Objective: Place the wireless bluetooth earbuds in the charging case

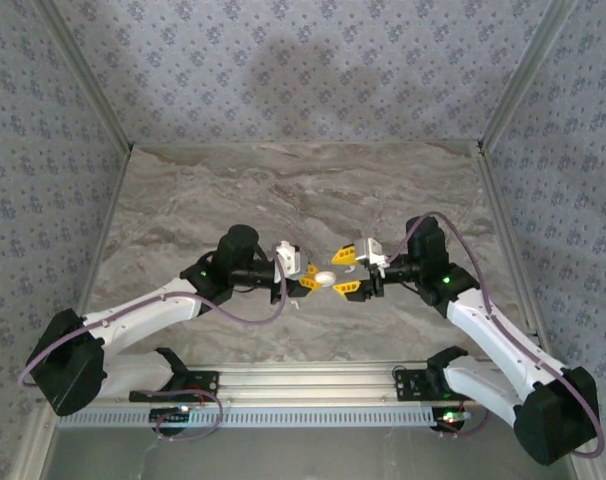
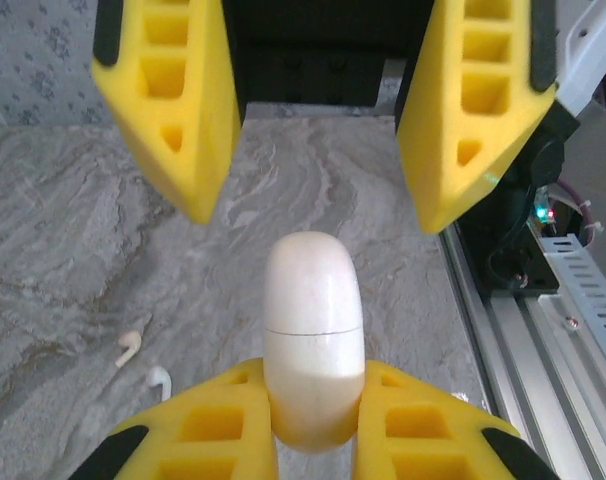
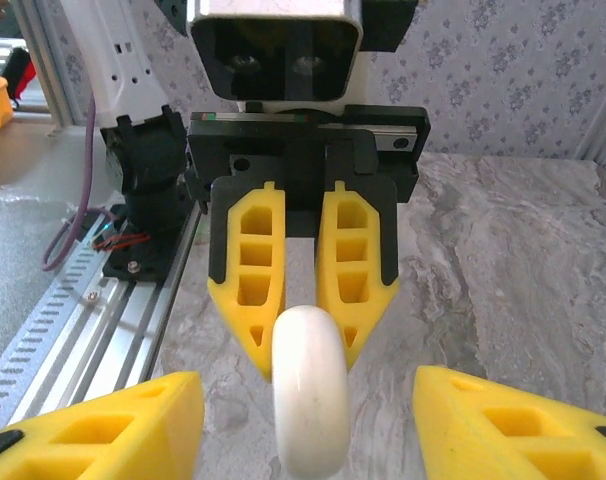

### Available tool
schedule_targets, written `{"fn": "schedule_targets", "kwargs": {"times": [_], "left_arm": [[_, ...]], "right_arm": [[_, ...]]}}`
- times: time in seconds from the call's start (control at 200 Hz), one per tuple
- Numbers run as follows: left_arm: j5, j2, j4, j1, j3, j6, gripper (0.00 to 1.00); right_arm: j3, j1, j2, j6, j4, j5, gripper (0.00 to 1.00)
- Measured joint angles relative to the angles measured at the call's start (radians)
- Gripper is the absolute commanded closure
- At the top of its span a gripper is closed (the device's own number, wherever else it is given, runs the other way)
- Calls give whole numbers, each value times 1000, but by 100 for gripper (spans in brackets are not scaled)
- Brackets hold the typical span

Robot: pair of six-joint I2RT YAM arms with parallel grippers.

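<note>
Left wrist view: my left gripper [image 2: 314, 400] clenches the left end of the charging case [image 2: 313, 310], a smooth cream rounded shell with a fine lid seam. It looks light, rigid and slippery, best pinched on its broad sides. My right gripper [image 2: 315, 215] stands released around its right end, untouching; the curved white earbuds [image 2: 129, 347] lie on the marbled table [image 2: 63, 250] farther back.

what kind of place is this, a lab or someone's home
Probably a robot test cell, not a home: a marble-look tabletop boxed in by patterned panel walls, with a slotted aluminium rail along the near edge.
</note>
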Motion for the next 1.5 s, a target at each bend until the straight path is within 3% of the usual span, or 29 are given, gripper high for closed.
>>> {"fn": "schedule_targets", "kwargs": {"times": [0.215, 0.37, 0.585, 0.675, 0.924, 1.349, 1.499], "left_arm": [[8, 0, 37, 0, 0, -30, 90], [11, 0, 47, 0, 0, -34, 89], [21, 0, 11, 1, 12, -1, 69], [22, 0, -58, 1, 39, 26, 64], [22, 2, -159, 1, 69, 74, 66], [22, 2, -203, 2, 76, 85, 68], [20, 2, -203, 2, 77, 85, 75]], "right_arm": [[5, 16, 60, 26, 24, -18, 50], [22, 18, 85, 30, 29, -37, 69], [71, 21, 94, -39, -74, -45, 83], [104, 30, 99, -78, -136, -32, 84], [163, 62, 118, -156, -238, 13, 84], [196, 84, 166, -195, -306, 34, 84], [197, 87, 172, -195, -308, 36, 84]]}}
